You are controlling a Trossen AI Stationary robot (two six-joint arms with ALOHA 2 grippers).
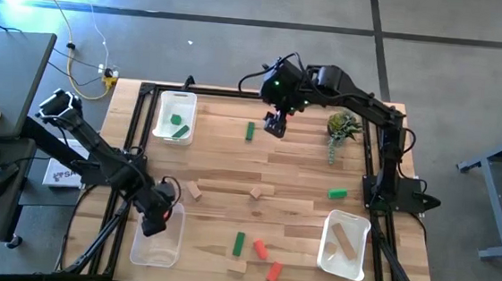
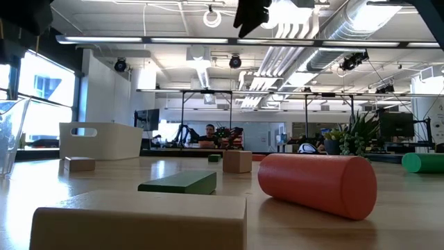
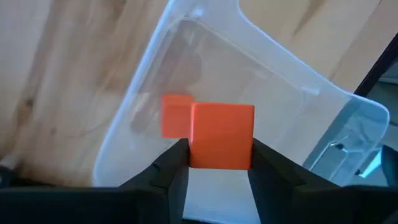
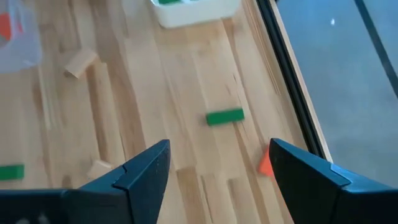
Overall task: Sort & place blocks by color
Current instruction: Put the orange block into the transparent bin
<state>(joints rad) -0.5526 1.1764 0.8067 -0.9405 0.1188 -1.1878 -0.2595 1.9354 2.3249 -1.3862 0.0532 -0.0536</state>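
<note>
Your left gripper (image 3: 214, 163) pinches a red block (image 3: 221, 135) over the seven-o'clock tray (image 1: 154, 250); right gripper (image 4: 217, 165) gapes empty; most blocks lie loose.

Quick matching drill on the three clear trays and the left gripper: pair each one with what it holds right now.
1. tray far left
2. tray near right
3. tray near left
4. left gripper

a. red-orange block
b. tan blocks
c. nothing inside
d. green blocks

Pairs: 1-d, 2-b, 3-a, 4-a.
</note>
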